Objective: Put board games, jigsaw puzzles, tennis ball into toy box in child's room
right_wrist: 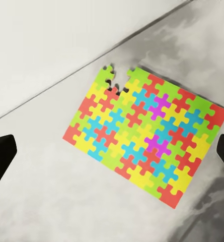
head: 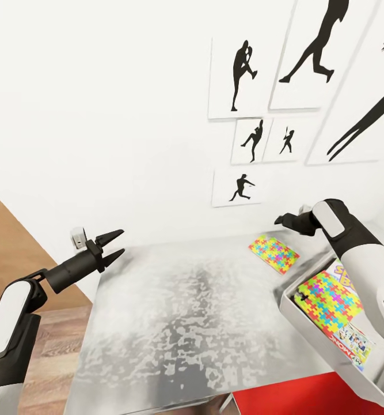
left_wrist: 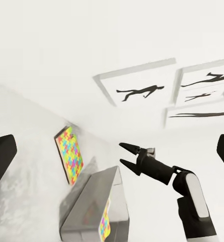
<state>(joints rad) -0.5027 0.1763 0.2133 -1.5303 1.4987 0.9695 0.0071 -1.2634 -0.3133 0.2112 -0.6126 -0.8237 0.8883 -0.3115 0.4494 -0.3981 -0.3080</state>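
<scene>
One jigsaw puzzle point(head: 274, 253) point(right_wrist: 144, 136) lies flat on the table point(head: 180, 323) near the wall. My right gripper point(head: 281, 220) point(left_wrist: 123, 153) hovers open just above it, and its dark fingertips point(right_wrist: 2, 154) stand wide apart on either side of the puzzle. The toy box point(head: 288, 301) point(left_wrist: 91, 212) sits at the table's right edge. It holds a second jigsaw puzzle point(head: 328, 300) on top of the Skip-Bo board game point(head: 346, 278) and the Monopoly board game point(head: 352, 344). My left gripper point(head: 116, 245) is open and holds nothing, over the table's far left corner.
Black baseball silhouette pictures point(head: 246, 75) hang on the white wall behind the table. A red chair seat point(head: 307, 397) shows below the table's near edge. Wood-plank floor point(head: 7, 230) lies to the left.
</scene>
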